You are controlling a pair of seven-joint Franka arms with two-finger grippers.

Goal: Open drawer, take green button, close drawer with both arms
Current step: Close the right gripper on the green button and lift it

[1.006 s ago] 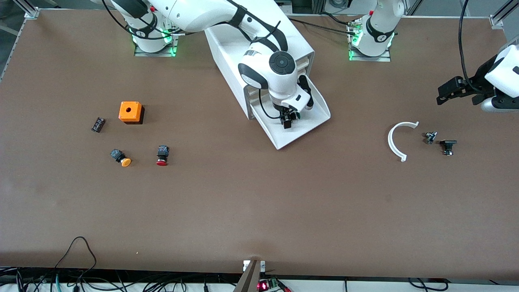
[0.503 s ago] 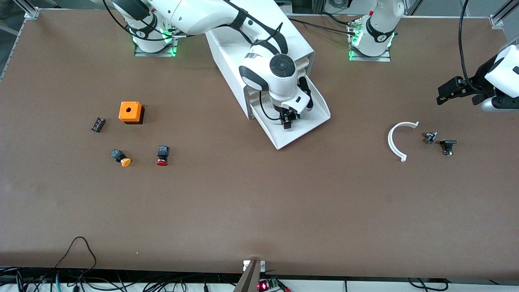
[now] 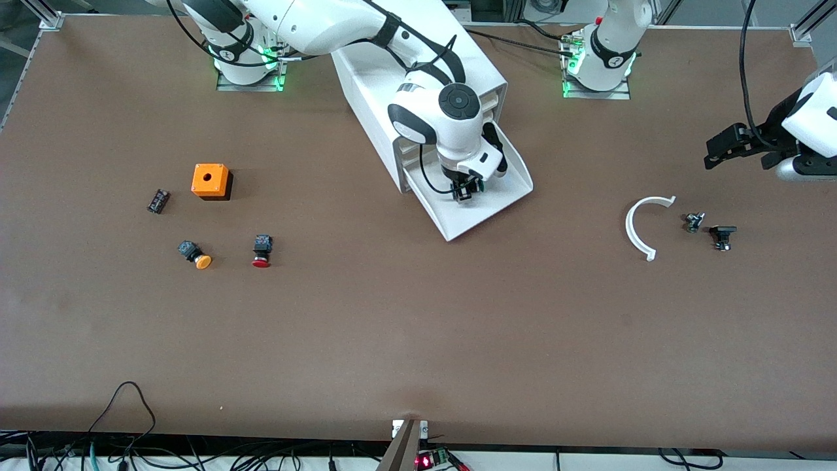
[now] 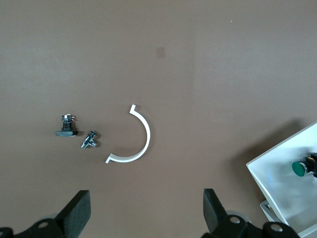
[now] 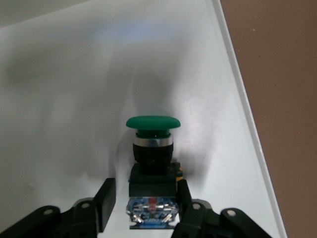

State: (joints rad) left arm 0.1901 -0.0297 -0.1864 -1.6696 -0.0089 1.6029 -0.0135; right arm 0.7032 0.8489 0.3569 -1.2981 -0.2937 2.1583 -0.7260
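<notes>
While three buttons are showing, only the green-capped button (image 5: 152,163) is lying inside the open drawer (image 3: 503,196) at upper centre, cap pointing away from the right gripper (image 3: 463,191), whose fingers are bracketing its black body. The left gripper (image 4: 143,218) is waiting wide open over the surface (image 3: 418,327). Only the wrist views are clearly revealing the green cap.

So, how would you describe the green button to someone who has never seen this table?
Find the white cabinet between the arms' bases; its lowest drawer is pulled open. The green button lies in that tray, with the right gripper around its black body. Its cap is green, while the two buttons on the bare table have red and orange caps.
</notes>
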